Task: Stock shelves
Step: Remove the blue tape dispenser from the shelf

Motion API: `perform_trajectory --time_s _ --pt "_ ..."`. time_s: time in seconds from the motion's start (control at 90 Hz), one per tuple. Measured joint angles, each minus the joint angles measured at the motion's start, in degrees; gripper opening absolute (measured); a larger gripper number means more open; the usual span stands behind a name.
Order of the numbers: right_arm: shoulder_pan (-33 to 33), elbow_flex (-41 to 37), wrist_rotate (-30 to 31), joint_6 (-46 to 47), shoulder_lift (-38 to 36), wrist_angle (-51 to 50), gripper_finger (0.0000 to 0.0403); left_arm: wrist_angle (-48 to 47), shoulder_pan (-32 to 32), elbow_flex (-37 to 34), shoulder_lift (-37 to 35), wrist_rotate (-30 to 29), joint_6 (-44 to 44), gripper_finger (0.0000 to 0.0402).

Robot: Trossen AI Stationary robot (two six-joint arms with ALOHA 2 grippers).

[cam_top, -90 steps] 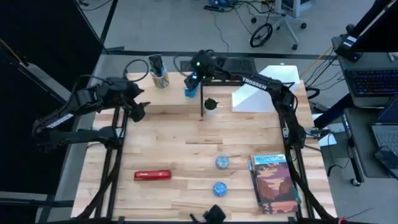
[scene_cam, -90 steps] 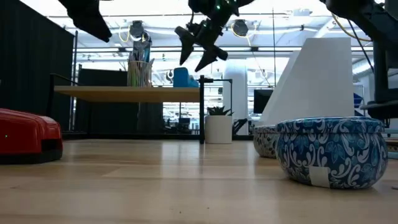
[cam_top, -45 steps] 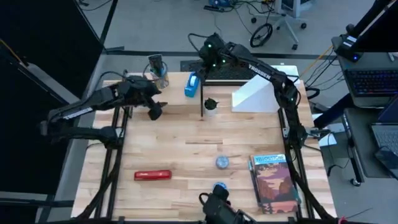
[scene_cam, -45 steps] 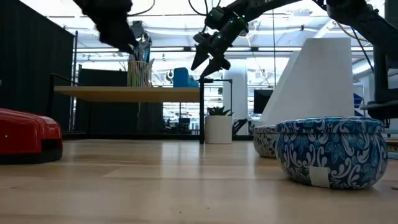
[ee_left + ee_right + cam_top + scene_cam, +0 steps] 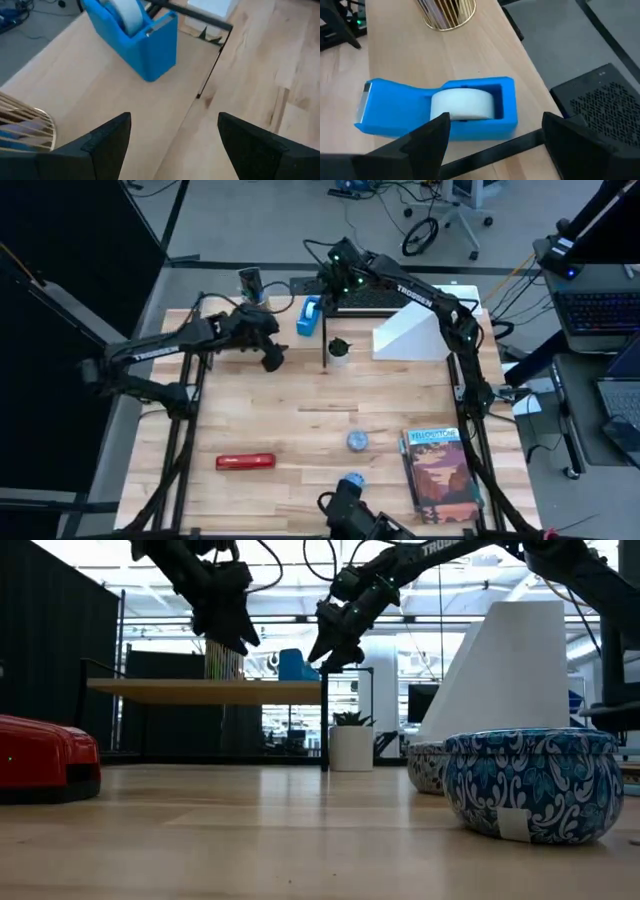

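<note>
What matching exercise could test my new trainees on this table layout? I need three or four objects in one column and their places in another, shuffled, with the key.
Objects:
1. blue tape dispenser
2. red stapler
3. Yellowstone book
4. small potted plant

Places:
A. on the tabletop, near the front right corner
B. on the low wood shelf, near its right end
C. on the tabletop, front left area
D. on the tabletop just beside the shelf's right end

Pairs: 1-B, 2-C, 3-A, 4-D
</note>
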Motion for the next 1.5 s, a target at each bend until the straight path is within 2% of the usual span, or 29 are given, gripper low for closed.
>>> perform_trajectory --time_s 0.244,0.478,0.722,1.267,1.5 --pt "0.9 -0.2 -2.1 -1.2 0.0 -0.1 0.0297 7.8 0.0 0.0 3.9 -3.0 0.0 0.0283" --pt "2.7 -0.2 -1.7 -1.1 0.0 -0.5 0.0297 8.4 0.0 0.0 4.6 -8.7 0.0 0.0283" --pt "3.9 -0.2 -2.2 -0.8 0.0 -0.7 0.0297 10.5 0.0 0.0 4.6 -9.0 0.0 0.0283" --pt "6.7 -0.1 -1.5 3.7 -0.1 -2.0 0.0297 1.6 0.0 0.0 4.4 -13.1 0.2 0.0283" --pt "7.4 -0.1 -2.5 3.8 -0.1 -4.3 0.0297 -1.5 0.1 0.0 1.2 -17.9 0.2 0.0283"
